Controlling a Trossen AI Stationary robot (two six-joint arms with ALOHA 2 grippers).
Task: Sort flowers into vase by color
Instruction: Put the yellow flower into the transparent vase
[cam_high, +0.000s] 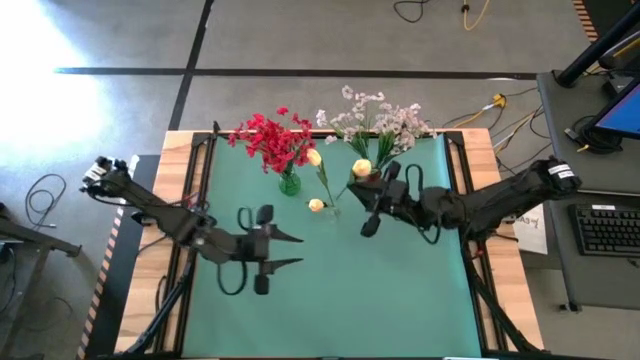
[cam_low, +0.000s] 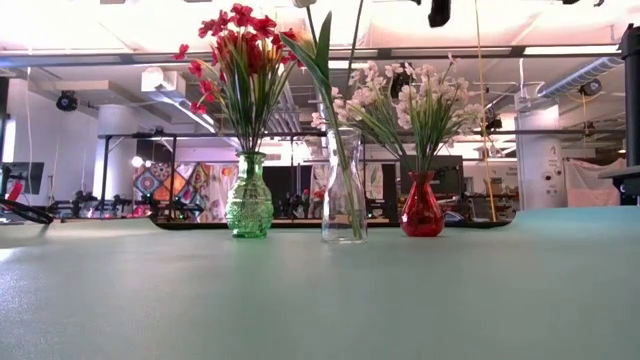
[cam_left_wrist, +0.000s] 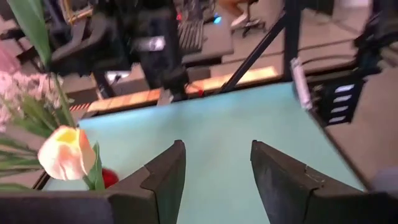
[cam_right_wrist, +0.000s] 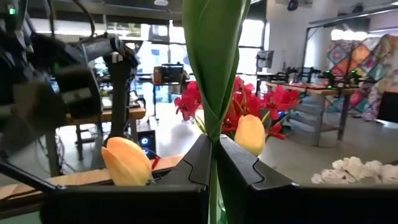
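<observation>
Three vases stand in a row at the far side of the green mat. A green vase (cam_low: 249, 200) holds red flowers (cam_high: 270, 138). A clear vase (cam_low: 345, 205) holds green stems. A red vase (cam_low: 421, 208) holds white flowers (cam_high: 380, 120). Two yellow buds (cam_high: 313, 157) (cam_high: 316, 205) show by the clear vase. My right gripper (cam_high: 360, 185) is beside the clear vase, shut on a yellow flower (cam_high: 362, 168). My left gripper (cam_high: 298, 250) hovers open over the mat's middle, nearer than the vases, with nothing between its fingers (cam_left_wrist: 165, 177). My right gripper pinches the yellow flower's green leaf and stem (cam_right_wrist: 213, 127) between its two fingers. The fingers come about level from the table's right side and lie across the stem. The leaf stands upright above the fingers. The stem's lower end is hidden, so I cannot tell whether it reaches into the clear vase.
The green mat (cam_high: 400, 300) lies bare over its near half and right side. Black frame rails (cam_high: 196, 190) run along the table's left and right edges. A keyboard (cam_high: 608, 228) sits on a desk to the right of the table.
</observation>
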